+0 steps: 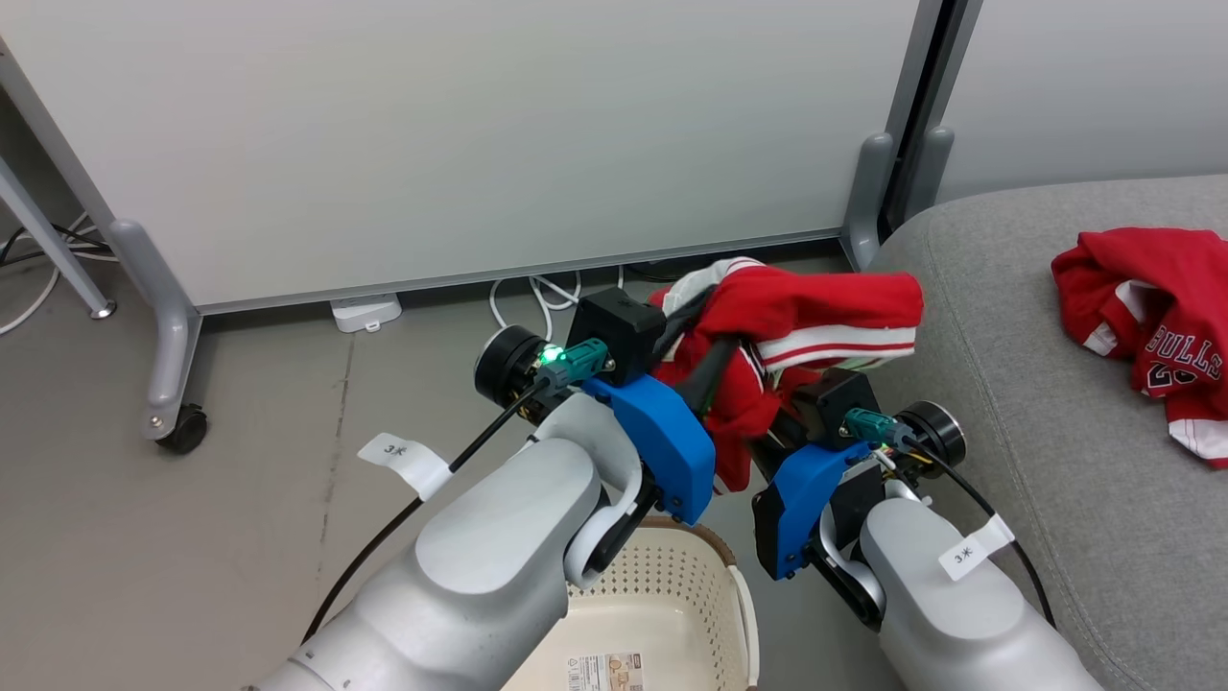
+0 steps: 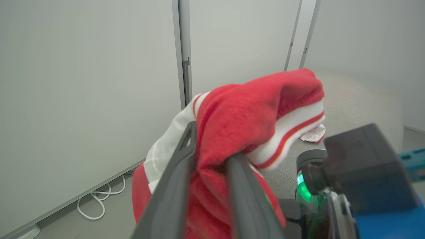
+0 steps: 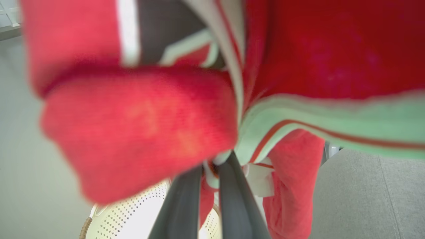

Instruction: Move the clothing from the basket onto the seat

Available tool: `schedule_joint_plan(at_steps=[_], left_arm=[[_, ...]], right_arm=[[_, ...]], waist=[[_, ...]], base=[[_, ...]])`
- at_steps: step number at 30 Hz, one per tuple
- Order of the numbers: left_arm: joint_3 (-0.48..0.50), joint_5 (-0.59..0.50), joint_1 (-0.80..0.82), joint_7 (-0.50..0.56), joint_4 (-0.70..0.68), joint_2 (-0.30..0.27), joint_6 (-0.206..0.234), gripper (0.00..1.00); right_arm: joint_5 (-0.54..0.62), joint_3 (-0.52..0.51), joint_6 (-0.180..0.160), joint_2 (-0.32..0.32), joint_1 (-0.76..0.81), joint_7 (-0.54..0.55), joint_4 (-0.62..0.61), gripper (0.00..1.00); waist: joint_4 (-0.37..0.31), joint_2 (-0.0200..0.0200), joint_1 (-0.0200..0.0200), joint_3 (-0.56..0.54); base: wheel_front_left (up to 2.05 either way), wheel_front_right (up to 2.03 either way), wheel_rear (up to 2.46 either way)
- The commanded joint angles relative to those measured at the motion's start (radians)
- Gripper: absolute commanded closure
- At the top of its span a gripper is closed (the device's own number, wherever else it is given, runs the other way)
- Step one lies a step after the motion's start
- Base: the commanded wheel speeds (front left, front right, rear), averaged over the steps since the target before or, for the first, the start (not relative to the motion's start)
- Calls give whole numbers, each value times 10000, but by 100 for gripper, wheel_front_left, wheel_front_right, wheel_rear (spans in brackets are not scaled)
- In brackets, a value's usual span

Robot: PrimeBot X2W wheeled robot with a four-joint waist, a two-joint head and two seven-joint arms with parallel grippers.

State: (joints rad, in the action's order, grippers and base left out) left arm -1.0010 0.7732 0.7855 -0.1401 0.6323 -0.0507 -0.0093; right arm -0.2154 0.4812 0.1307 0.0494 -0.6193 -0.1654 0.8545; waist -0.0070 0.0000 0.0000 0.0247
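Left wrist view: garment [image 2: 252, 109] between jaws

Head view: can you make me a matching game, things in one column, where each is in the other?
Things:
1 striped garment
2 lettered garment
3 basket
4 white power strip

Places:
A at the foot of the partition
B lying on the sofa
C held by left gripper and right gripper
D on the floor beside the sofa

Pairs: 1-C, 2-B, 3-D, 4-A
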Motion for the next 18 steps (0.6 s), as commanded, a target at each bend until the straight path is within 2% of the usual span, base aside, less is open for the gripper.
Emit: schedule_joint_plan(at_steps=[1,11,18], left_arm=[[-16,11,157,-67,31,1,6,0],[-85,4,67,-252,177,-63,34,0],[116,126,-358,-712,82,-355,85,0]], right_arm=[[-17,25,1,19,-174,-66,53,100],[-115,59,1,19,-229,-188,181,100],[-66,-9,1,19,-263,-261,245,100]], waist=[[-5,0,0,1],[-12,0,0,-17],[26,0,0,8]], base=[[0,0,0],[0,0,0],[0,0,0]])
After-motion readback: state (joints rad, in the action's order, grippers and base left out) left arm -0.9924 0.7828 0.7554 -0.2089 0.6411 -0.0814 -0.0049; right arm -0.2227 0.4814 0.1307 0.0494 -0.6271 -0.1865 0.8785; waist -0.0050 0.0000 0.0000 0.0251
